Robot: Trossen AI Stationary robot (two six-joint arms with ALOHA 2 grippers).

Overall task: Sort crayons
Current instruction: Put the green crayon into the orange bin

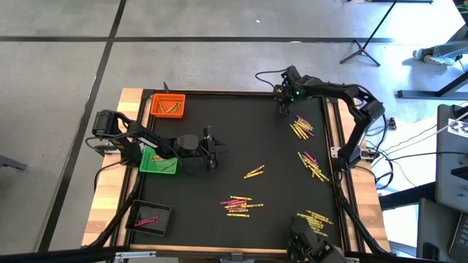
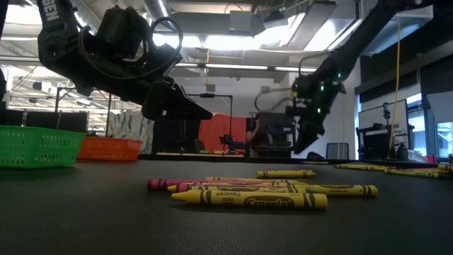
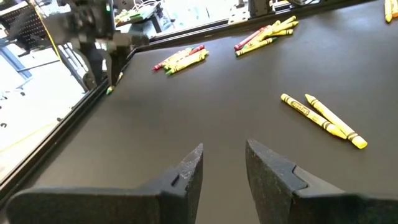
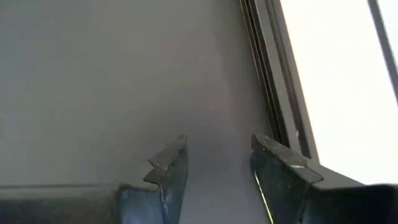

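Yellow and pink crayons lie flat on the black mat in loose groups: one at the far right [image 1: 301, 126], one at the right [image 1: 313, 166], a pair in the middle [image 1: 254, 172], a heap toward the near edge [image 1: 239, 206] and another at the near right [image 1: 314, 219]. My left gripper [image 1: 212, 146] hovers open beside the green tray, above bare mat [image 3: 224, 165], with nothing between its fingers. My right gripper [image 1: 284, 104] is open at the far edge, pointing steeply down at bare mat [image 4: 217, 165] beside the table's frame, left of the far-right group.
An orange tray [image 1: 167, 106] with a few crayons stands at the far left. A green tray [image 1: 158, 161] sits at the left under my left arm. A black tray [image 1: 150, 218] holding pink crayons is at the near left. A raised frame [image 1: 333, 131] borders the mat.
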